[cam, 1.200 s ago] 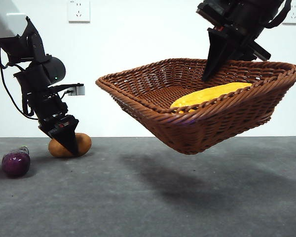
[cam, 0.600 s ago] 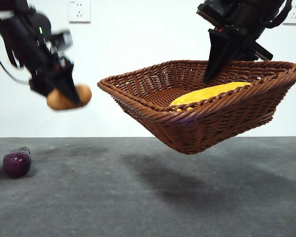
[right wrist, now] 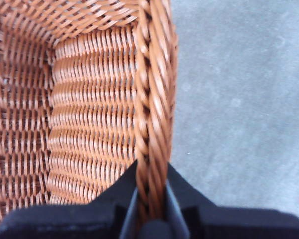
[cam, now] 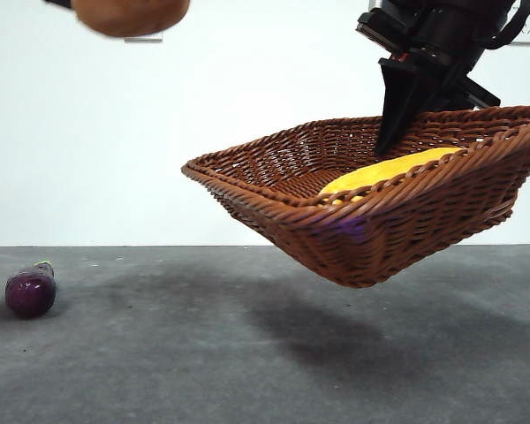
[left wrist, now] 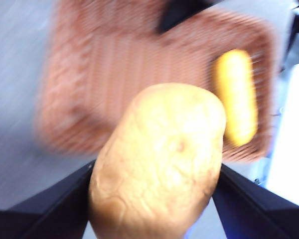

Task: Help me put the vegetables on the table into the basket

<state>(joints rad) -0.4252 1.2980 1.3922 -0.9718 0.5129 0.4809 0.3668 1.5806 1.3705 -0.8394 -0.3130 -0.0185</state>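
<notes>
The left hand [left wrist: 154, 199] grips the potato [left wrist: 159, 164] between its two jaws and carries it high in the air; in the front view the potato [cam: 131, 13] shows at the top left edge, above and to the left of the basket [cam: 371, 238]. The right hand [right wrist: 150, 199] is clamped on the basket's braided rim [right wrist: 154, 99] at the back and holds the basket tilted, clear of the surface [cam: 247, 353]. To do this step well, the left hand should bring the potato over the open weave beside the corn [cam: 393, 170], lower it close to the basket floor before letting go, and stay clear of the right hand; the basket's slope means a drop from height could roll or bounce the potato out. By count there are three vegetables: one potato in the air, one corn in the basket, and one eggplant [cam: 30, 291] lying on the surface at the far left. There is one basket, and two hands at work.
</notes>
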